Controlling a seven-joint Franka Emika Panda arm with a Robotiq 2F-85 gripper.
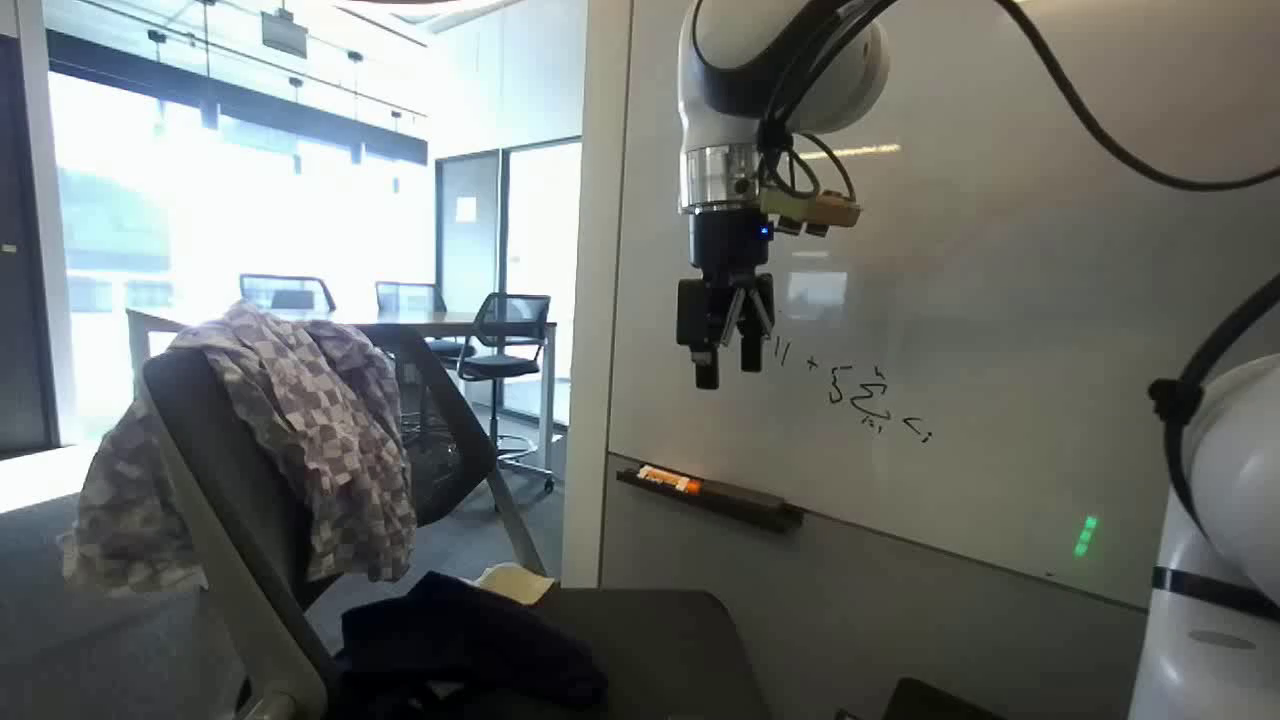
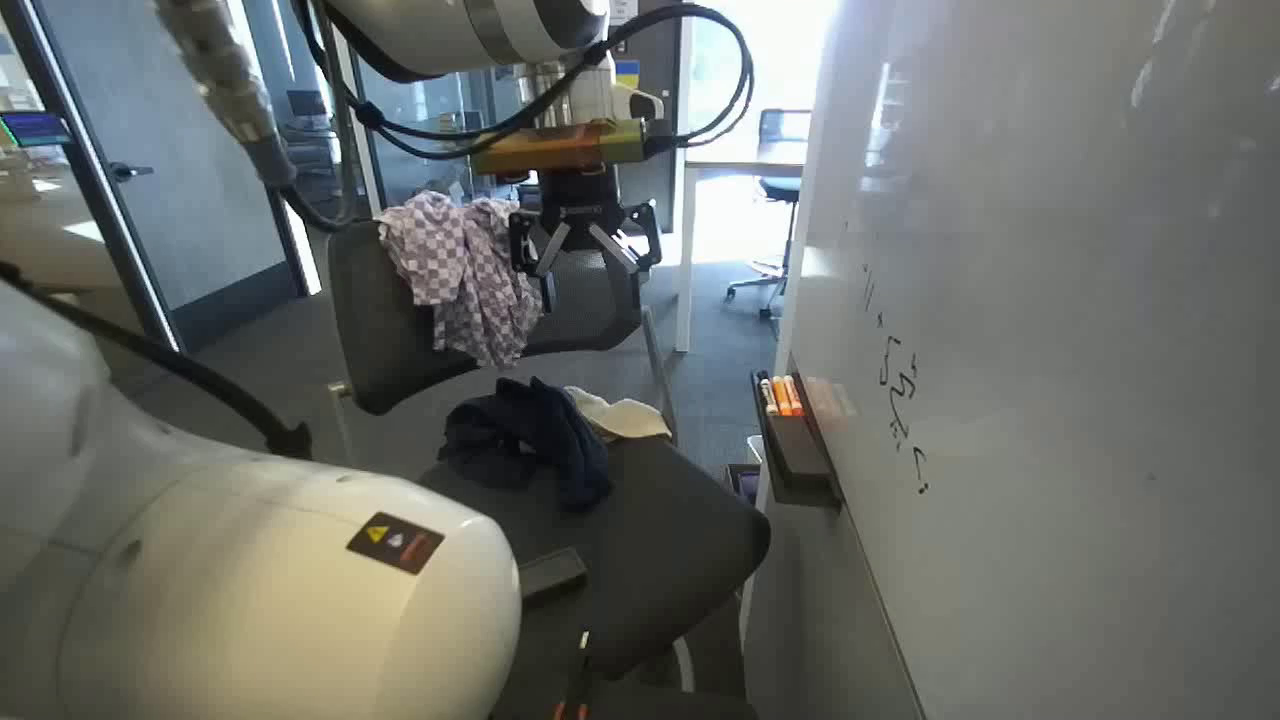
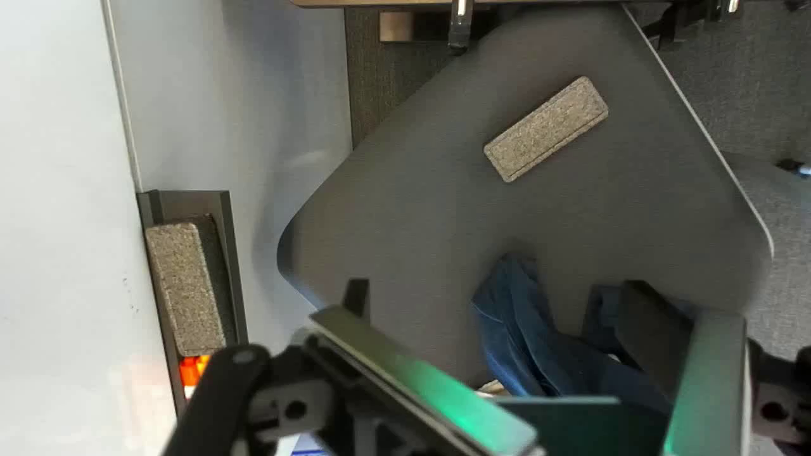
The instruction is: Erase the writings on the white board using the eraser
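The white board [image 1: 1000, 300] stands upright; it also shows in an exterior view [image 2: 1080, 400] and at the left of the wrist view [image 3: 57, 158]. The dark handwritten writings [image 1: 868, 395] show in both exterior views [image 2: 900, 395]. A grey felt eraser [image 3: 546, 129] lies on the chair seat; it is partly visible in an exterior view [image 2: 552, 575]. A similar eraser [image 3: 184, 288] sits on the board's ledge, also in an exterior view [image 2: 800, 447]. My gripper [image 1: 729, 368] is open, pointing down, empty, above the chair [image 2: 591, 302] and beside the board. Its fingers stand apart in the wrist view [image 3: 498, 294].
Orange markers [image 2: 786, 394] lie on the ledge [image 1: 730, 505] beside its eraser. A dark blue cloth [image 3: 526, 329] lies on the chair seat [image 3: 405, 209]. A checkered cloth [image 1: 350, 430] hangs over the chair's back. Cables [image 2: 640, 30] loop round the arm.
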